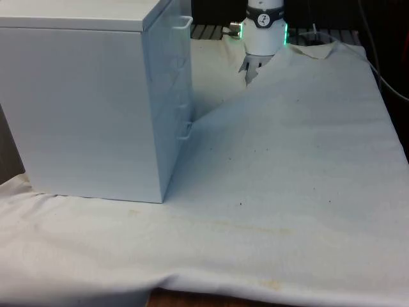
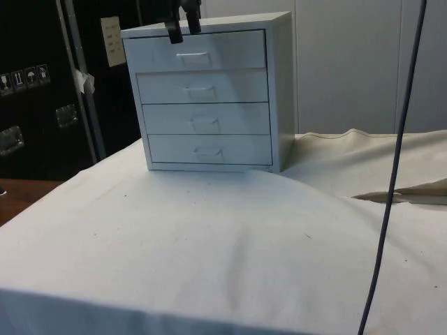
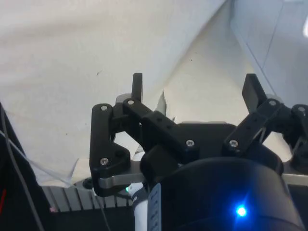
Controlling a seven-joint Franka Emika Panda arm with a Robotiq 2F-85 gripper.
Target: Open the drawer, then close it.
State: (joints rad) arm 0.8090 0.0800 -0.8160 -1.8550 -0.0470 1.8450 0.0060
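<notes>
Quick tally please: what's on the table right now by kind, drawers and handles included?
White metal chest of drawers: 1
White drawer fronts, all shut, e.g. top drawer: 4
Small white drawer handles, e.g. top handle: 4
White table cloth: 1
Black two-finger pincer, open, fingertips at the chest's top edge in the side view: 1
Total: 11

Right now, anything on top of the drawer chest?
Gripper hangs by the chest of drawers' top front edge, fingers apart. Top surface seen edge-on; nothing seen standing on it.
</notes>
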